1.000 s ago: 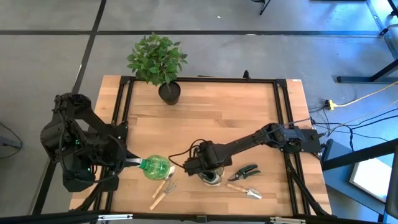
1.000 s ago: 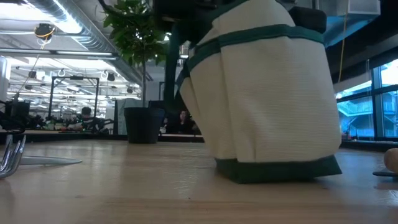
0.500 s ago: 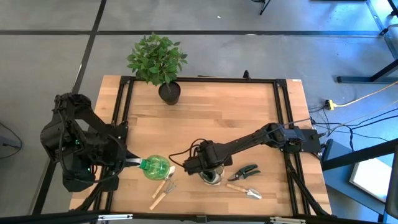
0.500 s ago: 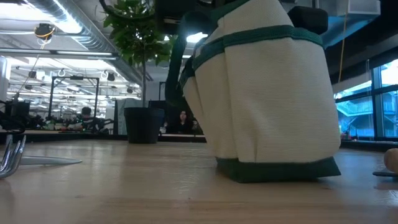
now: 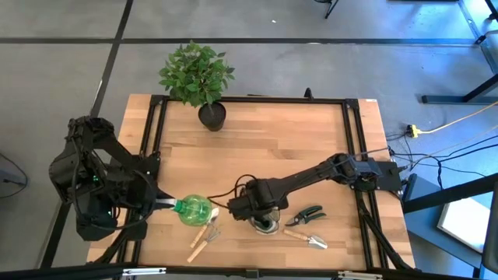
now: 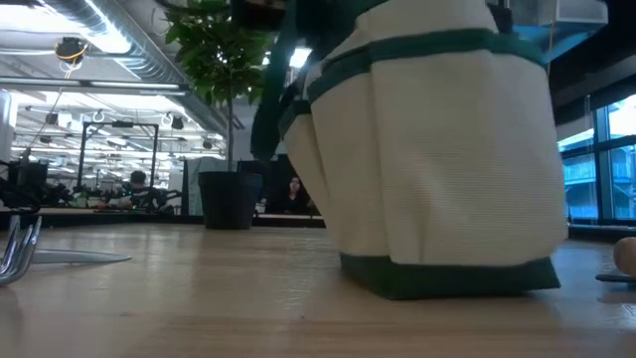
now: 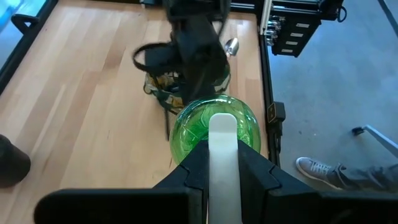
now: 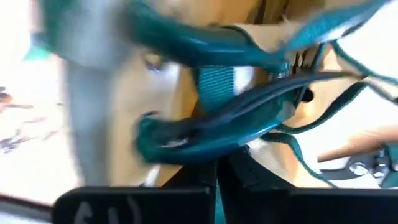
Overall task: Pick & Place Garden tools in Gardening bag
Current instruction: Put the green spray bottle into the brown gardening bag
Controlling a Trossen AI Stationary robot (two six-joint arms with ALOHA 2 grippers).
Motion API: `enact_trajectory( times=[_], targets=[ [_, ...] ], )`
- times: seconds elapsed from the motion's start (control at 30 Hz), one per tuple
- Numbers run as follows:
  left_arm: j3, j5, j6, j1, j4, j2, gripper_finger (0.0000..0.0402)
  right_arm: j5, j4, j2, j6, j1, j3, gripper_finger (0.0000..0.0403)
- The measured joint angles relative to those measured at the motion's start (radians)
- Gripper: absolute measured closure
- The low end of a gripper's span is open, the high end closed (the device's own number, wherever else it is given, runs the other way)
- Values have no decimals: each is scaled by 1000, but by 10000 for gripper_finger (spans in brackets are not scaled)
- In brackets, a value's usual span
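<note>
We see the right tool [image 5: 243, 205] reaching across the desk [image 5: 264, 140] to the gardening bag [image 5: 263, 219], which sits right under and just beside it near the front edge; its fingers are closed, and in its own wrist view a green strap [image 8: 205, 134] of the bag lies across the closed fingertips, so it looks clamped on the bag's handle, though the view is blurred. From the level camera the bag [image 6: 437, 169] fills the middle of the picture, cream cloth with green bands, standing on the desk. The left tool [image 5: 165, 204] sits at the left front of the desk, nearly closed on the white neck [image 7: 222, 140] of the green spray bottle [image 5: 194, 210]; the bottle's round body points from that tool towards the bag, close to the right tool. Just in front of the bottle lie two wooden-handled tools [image 5: 204, 237]; beyond the bag, on the side away from the left tool, lie the dark pruners [image 5: 305, 215] and a wooden-handled trowel [image 5: 306, 239]. A leafy plant [image 5: 198, 75] in a black pot stands at the far edge, well apart from both tools.
</note>
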Motion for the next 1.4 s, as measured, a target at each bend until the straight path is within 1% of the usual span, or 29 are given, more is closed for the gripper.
enact_trajectory(
  times=[0.07,0.2,0.27,0.43,0.6,0.73,0.9,0.97,1.07,1.13,1.3,1.4],
  targets=[
    [0,0,3,0,0,0,364,19,-33,-1,-5,-7,45,396],
    [0,0,3,0,0,0,364,122,-127,-2,17,-9,143,396],
    [0,0,3,0,0,0,364,137,-169,-3,17,-11,178,395],
    [0,1,3,0,0,0,364,167,-214,-20,42,-9,173,395],
    [0,11,10,0,0,0,364,166,-212,-22,47,-2,173,395],
    [0,11,29,0,0,0,364,198,-216,-22,71,6,173,395],
    [-1,-12,79,32,0,3,364,222,-222,-22,95,18,173,395],
    [-22,-12,96,51,11,3,364,237,-222,-22,108,24,173,395],
    [-96,21,138,100,73,2,364,252,-221,-22,120,29,173,395],
    [-171,53,170,133,138,3,364,252,-222,-22,122,29,173,395],
    [-371,48,283,185,447,-14,364,252,-222,-22,122,29,173,396],
    [-444,89,317,222,574,-41,364,252,-225,-22,124,34,173,396]
  ],
)
